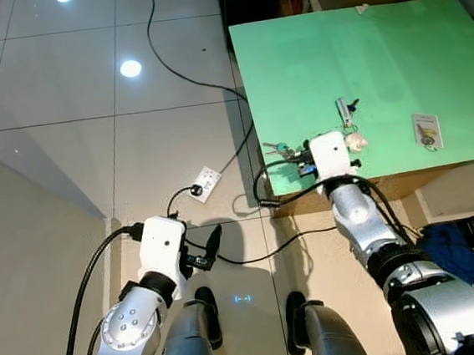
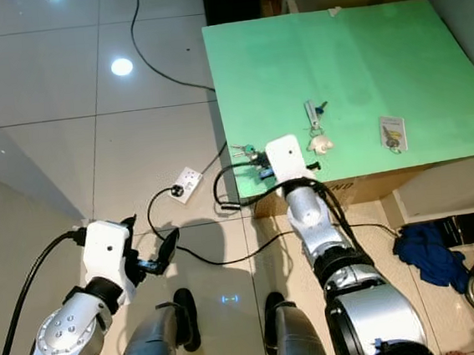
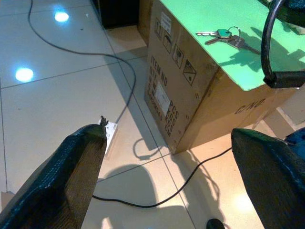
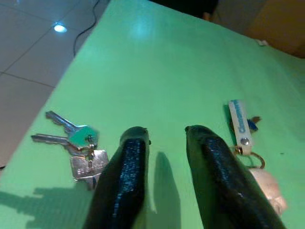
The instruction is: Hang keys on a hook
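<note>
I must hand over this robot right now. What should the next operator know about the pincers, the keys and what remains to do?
Right pincer: open, holding nothing, low over the green tabletop near its front-left edge.
Left pincer: open, holding nothing, idle over the floor beside the cardboard box.
Key bunch with the green cap: flat on the tabletop, just beside the right pincer.
Second set with a white tag: on the other side of that pincer.
Small card with a hook: further right.
Done: approach only, nothing picked up.
Left: grasp a key set, go to the hook, hang the keys.
</note>
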Robot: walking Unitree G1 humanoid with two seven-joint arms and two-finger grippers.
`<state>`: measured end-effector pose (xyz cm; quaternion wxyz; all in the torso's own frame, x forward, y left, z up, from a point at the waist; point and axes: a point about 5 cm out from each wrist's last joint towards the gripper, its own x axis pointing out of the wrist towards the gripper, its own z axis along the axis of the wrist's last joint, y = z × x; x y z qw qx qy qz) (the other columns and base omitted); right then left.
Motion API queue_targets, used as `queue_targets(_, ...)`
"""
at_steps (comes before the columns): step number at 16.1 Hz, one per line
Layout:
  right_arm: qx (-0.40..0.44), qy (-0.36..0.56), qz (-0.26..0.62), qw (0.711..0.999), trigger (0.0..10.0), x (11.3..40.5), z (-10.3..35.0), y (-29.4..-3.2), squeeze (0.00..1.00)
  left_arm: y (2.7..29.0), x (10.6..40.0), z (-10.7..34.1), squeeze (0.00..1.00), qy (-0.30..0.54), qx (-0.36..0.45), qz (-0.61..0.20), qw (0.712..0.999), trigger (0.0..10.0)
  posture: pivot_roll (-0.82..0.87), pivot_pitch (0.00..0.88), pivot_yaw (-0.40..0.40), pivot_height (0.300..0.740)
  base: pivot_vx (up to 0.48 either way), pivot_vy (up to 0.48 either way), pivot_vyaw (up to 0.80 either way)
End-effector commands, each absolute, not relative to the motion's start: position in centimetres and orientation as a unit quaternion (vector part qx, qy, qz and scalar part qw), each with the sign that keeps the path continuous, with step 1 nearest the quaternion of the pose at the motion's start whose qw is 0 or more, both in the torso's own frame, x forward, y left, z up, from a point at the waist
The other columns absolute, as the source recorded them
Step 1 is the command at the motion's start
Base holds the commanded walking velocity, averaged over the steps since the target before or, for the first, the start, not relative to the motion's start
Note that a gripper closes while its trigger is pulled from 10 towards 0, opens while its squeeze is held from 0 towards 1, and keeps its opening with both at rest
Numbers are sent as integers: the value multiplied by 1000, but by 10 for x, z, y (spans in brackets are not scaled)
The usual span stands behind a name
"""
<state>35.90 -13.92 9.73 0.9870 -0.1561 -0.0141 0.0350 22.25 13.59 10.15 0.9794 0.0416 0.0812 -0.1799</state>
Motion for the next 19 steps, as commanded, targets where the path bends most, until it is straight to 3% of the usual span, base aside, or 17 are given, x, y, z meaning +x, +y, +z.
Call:
queue_targets(1, -148, 17, 32, 988, 10000, 356, 87, -143, 1000, 136, 217, 94, 0, 98, 38, -186, 977, 10000, 159, 325, 8, 740, 0, 0, 0)
queue_targets(7, -150, 17, 98, 984, 10000, 359, 90, -123, 1000, 135, 215, 93, 0, 97, 36, -185, 977, 10000, 161, 321, -6, 740, 0, 0, 0)
queue_targets(13, -170, 23, 84, 982, 10000, 362, 93, -130, 988, 134, 213, 93, 0, 97, 33, -181, 978, 10000, 164, 337, -10, 740, 0, 0, 0)
queue_targets(14, -168, 34, 78, 982, 10000, 362, 90, -135, 0, 134, 212, 93, 0, 99, 33, -182, 978, 10000, 164, 344, -6, 740, 0, 0, 0)
queue_targets(19, -165, 63, 93, 980, 10000, 360, 83, -135, 0, 132, 209, 93, 0, 103, 32, -195, 975, 10000, 167, 360, 2, 740, 0, 0, 0)
